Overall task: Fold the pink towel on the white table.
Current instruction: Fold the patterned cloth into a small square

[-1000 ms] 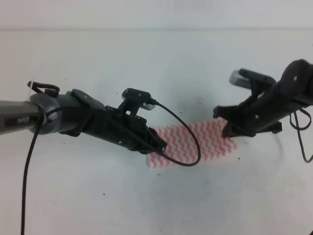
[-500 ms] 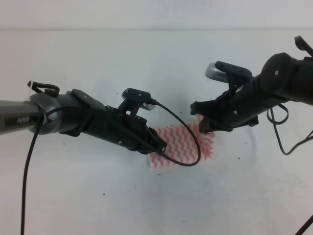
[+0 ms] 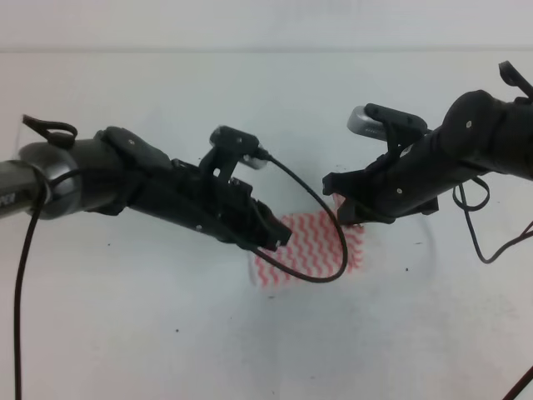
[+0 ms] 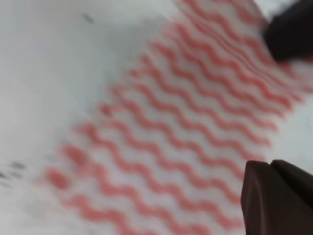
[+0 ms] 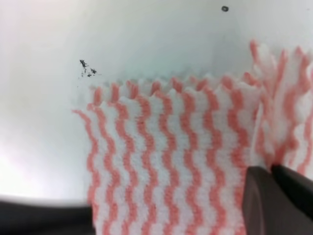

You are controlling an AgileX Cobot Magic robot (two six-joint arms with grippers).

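Observation:
The pink towel (image 3: 321, 250) lies on the white table (image 3: 250, 100), its right part doubled over to the left. My left gripper (image 3: 281, 239) is shut, its tips low over the towel's left part; in the left wrist view the dark fingertips (image 4: 274, 196) sit above the striped cloth (image 4: 186, 132). My right gripper (image 3: 343, 215) is shut on the towel's folded-over edge at its upper right. In the right wrist view the cloth (image 5: 171, 156) rises into the fingers (image 5: 273, 191). A dark shape in the left wrist view (image 4: 291, 29) looks like the right gripper.
A black cable (image 3: 321, 208) loops from the left arm over the towel. Another cable (image 3: 475, 242) hangs off the right arm. Small dark specks (image 5: 87, 67) mark the table. Bare white table (image 5: 146, 39) surrounds the towel on all sides.
The right gripper carried the towel's right end leftward over the rest, then held still. In the last half second the left arm shifted up and slightly right.

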